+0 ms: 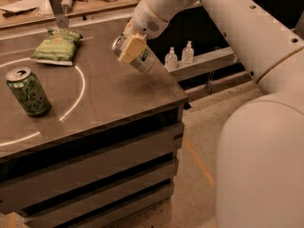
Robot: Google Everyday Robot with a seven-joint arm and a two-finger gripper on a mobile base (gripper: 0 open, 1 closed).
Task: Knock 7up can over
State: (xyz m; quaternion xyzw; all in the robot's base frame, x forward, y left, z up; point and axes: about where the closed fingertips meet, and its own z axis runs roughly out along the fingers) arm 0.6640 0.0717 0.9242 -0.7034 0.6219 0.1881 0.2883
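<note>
End effector (132,46) at 7up can (144,61), perhaps touching, table (109,96) back right; bag (56,45) back left; second can (27,92) front left.
</note>
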